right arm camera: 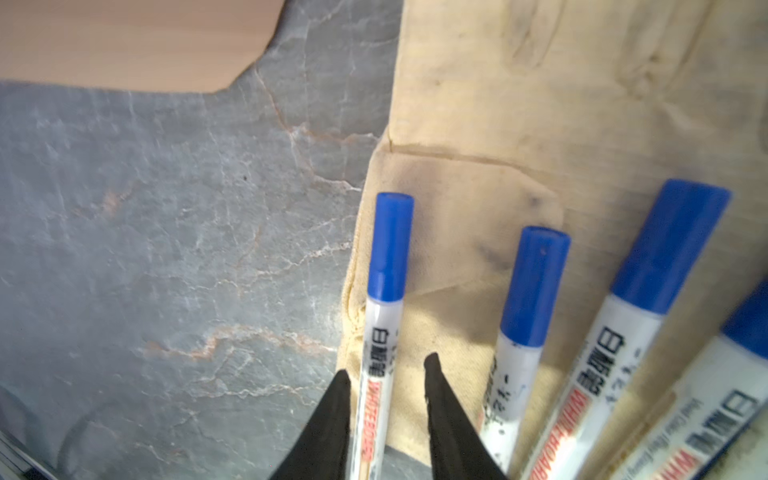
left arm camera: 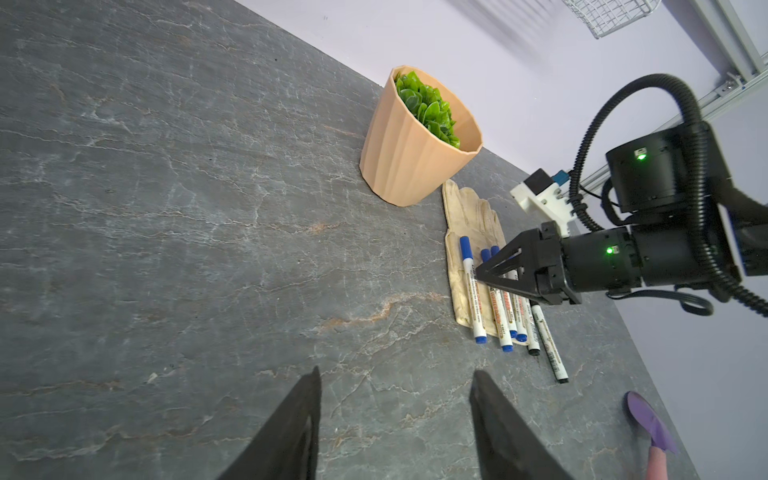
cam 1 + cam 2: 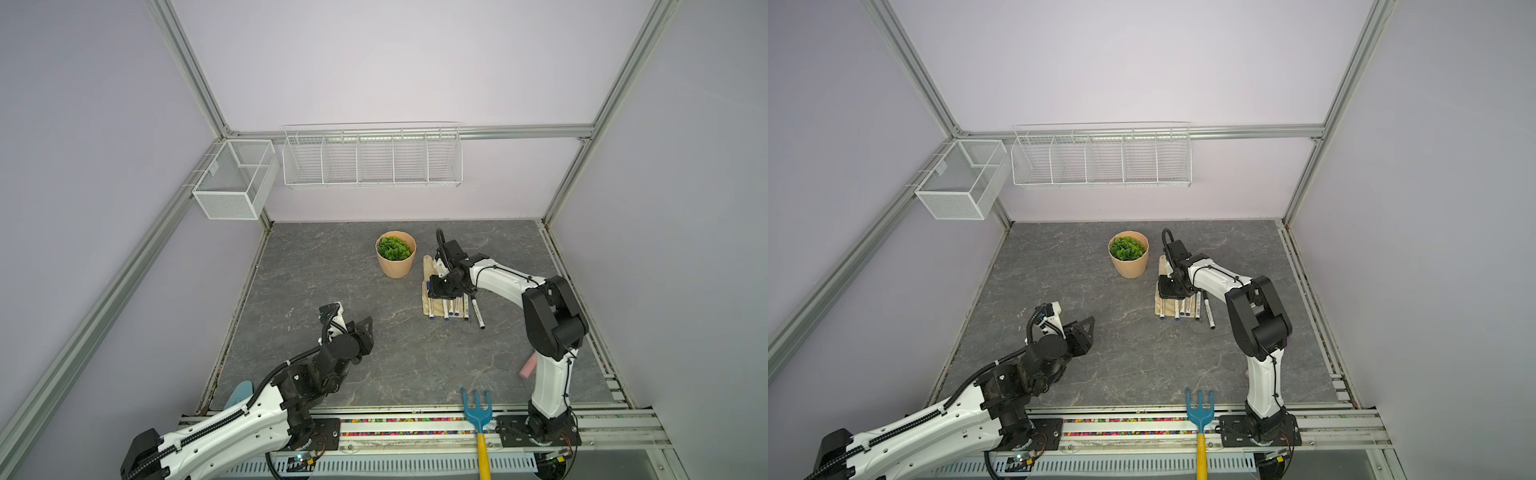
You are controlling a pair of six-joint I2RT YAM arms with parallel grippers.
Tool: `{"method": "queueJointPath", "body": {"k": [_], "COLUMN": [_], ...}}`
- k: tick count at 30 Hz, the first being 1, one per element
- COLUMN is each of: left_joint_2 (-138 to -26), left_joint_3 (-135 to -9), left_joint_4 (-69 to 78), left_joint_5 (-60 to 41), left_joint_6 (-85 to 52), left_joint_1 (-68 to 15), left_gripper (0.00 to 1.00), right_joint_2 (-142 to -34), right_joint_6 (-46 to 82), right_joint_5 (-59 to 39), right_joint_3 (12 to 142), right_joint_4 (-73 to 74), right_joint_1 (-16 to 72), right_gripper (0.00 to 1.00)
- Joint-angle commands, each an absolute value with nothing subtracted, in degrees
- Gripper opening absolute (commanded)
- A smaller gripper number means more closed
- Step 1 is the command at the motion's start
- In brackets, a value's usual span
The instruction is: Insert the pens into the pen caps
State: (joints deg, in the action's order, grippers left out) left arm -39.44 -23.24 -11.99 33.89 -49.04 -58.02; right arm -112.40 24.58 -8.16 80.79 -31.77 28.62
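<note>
The right gripper [image 1: 387, 365] has its jaws parted and released, straddling one pen [image 1: 384, 332] without clamping it. The barrel runs between the two fingers [image 1: 444, 415]. A strip of glove [image 1: 498, 104] shows between the barrel and one finger; whether the other finger touches the barrel cannot be told. The blue cap [image 1: 390, 245] of this pen is seated on the barrel and lies ahead of the fingertips. The pen lies flat along the glove edge nearest the left arm, outermost in the row.

The other pens [image 2: 501, 316] lie side by side, roughly parallel. Two more with blue caps [image 1: 536, 282] seated rest on the glove just beside the first. In the left wrist view their blue plug ends overhang the glove's near edge. Two black-ended pens [image 3: 477, 313] lie at the glove's opposite side, the outermost off the glove on the table [image 3: 332, 270].

The left gripper [image 2: 397, 370] has its jaws spread wide with nothing between them, over bare table well apart from the glove.

The pot [image 2: 399, 166] with its green plant [image 2: 428, 110] stands upright just beside the glove's far end. The fork [image 3: 478, 409] lies well apart from the glove, toward the arms' base rail.
</note>
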Motion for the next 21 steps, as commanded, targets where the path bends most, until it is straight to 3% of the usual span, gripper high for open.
{"method": "queueJointPath", "body": {"k": [1, 5, 8, 12, 16, 21], "left_joint_2": [-39.9, -41.4, -42.4, -42.3, -41.4, -42.0], "left_joint_3": [-24.5, -27.0, -30.6, -35.1, -35.7, -32.0], "left_joint_4": [-15.7, -19.0, -26.5, -35.4, -34.3, -21.5], "left_joint_5": [36.2, 38.8, 44.5, 51.3, 55.0, 55.7], "left_joint_6": [-50.1, -49.7, -49.8, -46.3, -37.3, -25.2], "left_joint_1": [-57.7, -57.6, -56.9, -52.9, -43.5, -29.0], "left_gripper": [0.58, 0.58, 0.58, 0.59, 0.61, 0.66], "right_joint_2": [-106.4, -95.1, -82.8, -69.9, -68.5, -75.5], "right_joint_6": [24.5, 24.8, 24.2, 16.9, 10.3, 9.2], "right_joint_5": [-5.5, 1.4, 13.1, 28.9, 39.7, 45.7], "right_joint_3": [79.7, 73.9, 65.3, 52.2, 42.2, 39.2], "right_joint_4": [-32.4, -29.3, -22.0, -8.7, 0.4, 4.2], "right_joint_1": [28.3, 28.1, 27.7, 26.9, 26.0, 23.2], "right_gripper": [0.4, 0.42, 0.46, 0.61, 0.77, 0.78]}}
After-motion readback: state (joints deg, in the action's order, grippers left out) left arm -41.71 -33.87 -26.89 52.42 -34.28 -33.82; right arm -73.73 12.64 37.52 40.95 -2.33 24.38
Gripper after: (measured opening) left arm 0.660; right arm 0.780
